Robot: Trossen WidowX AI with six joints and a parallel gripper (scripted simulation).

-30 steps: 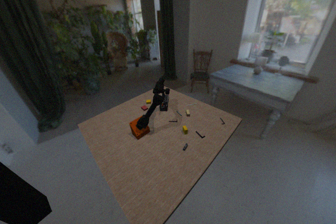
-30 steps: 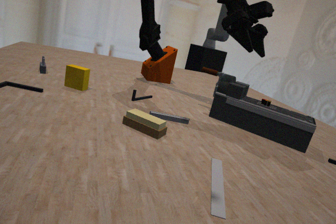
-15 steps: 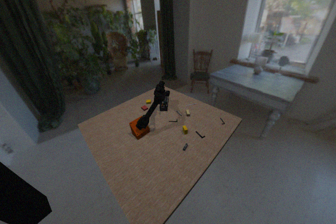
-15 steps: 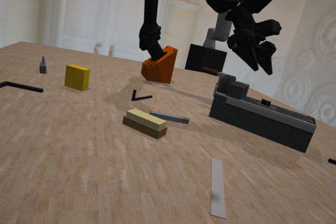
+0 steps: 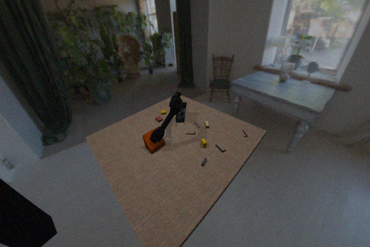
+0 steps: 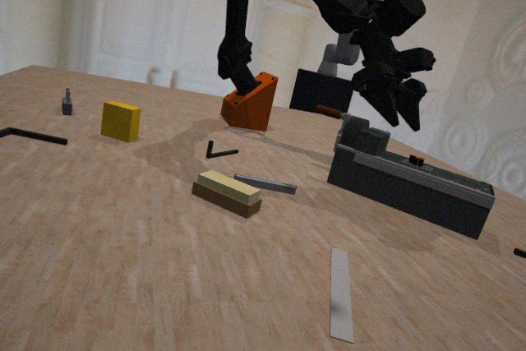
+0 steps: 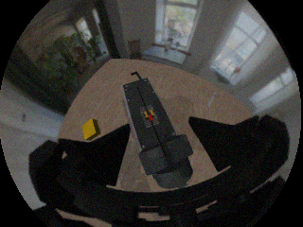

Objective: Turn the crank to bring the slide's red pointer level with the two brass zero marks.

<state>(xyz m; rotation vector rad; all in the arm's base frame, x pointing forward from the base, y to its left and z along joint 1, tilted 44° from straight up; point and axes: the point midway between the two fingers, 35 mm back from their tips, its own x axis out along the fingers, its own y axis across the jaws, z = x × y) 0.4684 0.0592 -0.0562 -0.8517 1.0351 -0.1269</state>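
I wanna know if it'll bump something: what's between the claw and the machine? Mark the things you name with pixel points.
Just air, as the exterior view shows: the open claw (image 6: 408, 127) (image 7: 159, 123) hangs above the machine (image 6: 408, 194) (image 7: 137, 101).

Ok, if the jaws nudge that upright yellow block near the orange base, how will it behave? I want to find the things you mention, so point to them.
The yellow block (image 5: 203, 143) (image 6: 120, 122) would probably tip across its thin side, since it stands on a narrow edge. Its flat faces suggest sliding or toppling rather than rolling.
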